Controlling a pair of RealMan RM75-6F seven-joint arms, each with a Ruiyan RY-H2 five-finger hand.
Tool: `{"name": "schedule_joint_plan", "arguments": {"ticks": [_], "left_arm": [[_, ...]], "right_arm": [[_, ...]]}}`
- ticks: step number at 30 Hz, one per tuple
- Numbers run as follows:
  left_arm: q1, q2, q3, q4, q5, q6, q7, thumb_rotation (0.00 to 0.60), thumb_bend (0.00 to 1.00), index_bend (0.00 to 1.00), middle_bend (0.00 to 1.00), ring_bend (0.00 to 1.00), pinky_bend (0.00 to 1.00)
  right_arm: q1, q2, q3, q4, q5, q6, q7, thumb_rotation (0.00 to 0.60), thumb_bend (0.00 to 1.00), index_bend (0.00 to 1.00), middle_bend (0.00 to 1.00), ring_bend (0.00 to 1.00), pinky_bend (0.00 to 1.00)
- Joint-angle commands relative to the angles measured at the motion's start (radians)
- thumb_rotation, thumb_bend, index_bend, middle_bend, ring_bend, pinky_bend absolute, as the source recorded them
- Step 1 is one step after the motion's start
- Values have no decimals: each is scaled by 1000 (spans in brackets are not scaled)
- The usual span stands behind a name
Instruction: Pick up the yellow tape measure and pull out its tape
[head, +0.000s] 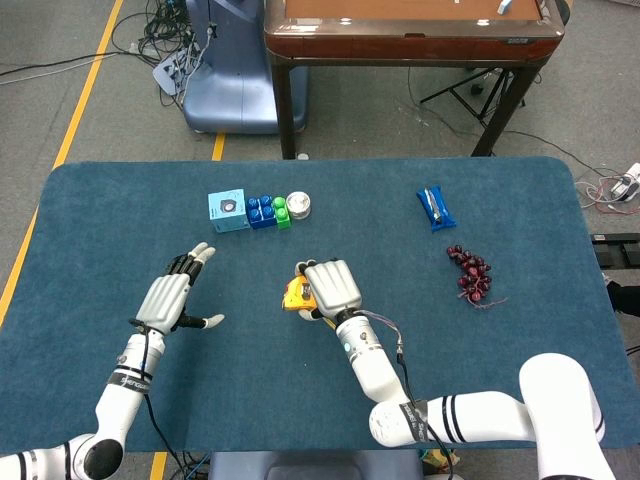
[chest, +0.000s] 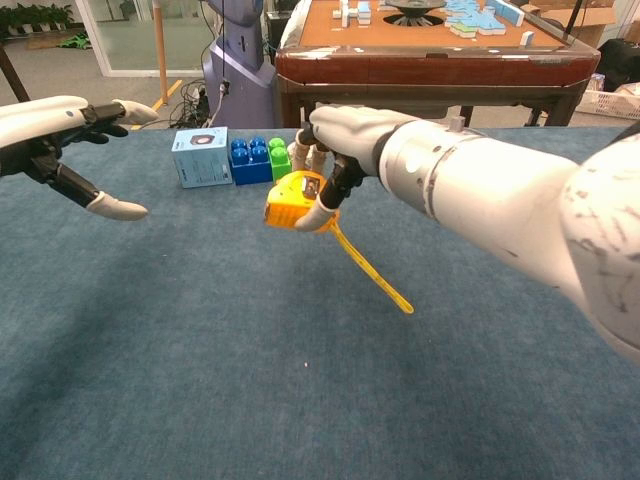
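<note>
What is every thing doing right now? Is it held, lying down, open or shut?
Right hand: holds the tape measure above the table.
Yellow tape measure: lifted, a short length of tape hanging out.
Left hand: fingers spread, holding nothing.
Light blue box: resting on the table.
Blue and green blocks: beside the box.
Blue packet: lying flat.
Dark red beads: lying in a heap.
</note>
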Motion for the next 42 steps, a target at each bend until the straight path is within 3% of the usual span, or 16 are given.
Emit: {"name": "schedule_joint_plan", "arguments": {"ticks": [1, 16, 42], "left_arm": [[-17, -21, -3, 8, -23, 5, 10, 600, 101, 0, 0, 0, 0], [-92, -149, -30, 69, -116, 10, -12, 600, 100, 0, 0, 0, 0], [-138, -209, -53, 127, -163, -13, -95, 600, 100, 0, 0, 0, 0]], "right_arm": [[19, -27, 18, 20, 24, 14, -9, 600, 626, 626, 622, 531, 393], [72, -145, 74, 149, 52, 13, 37, 600, 647, 640, 631, 552, 393], [86, -229, 112, 265, 10, -2, 95, 600, 647, 640, 631, 552, 393]]}}
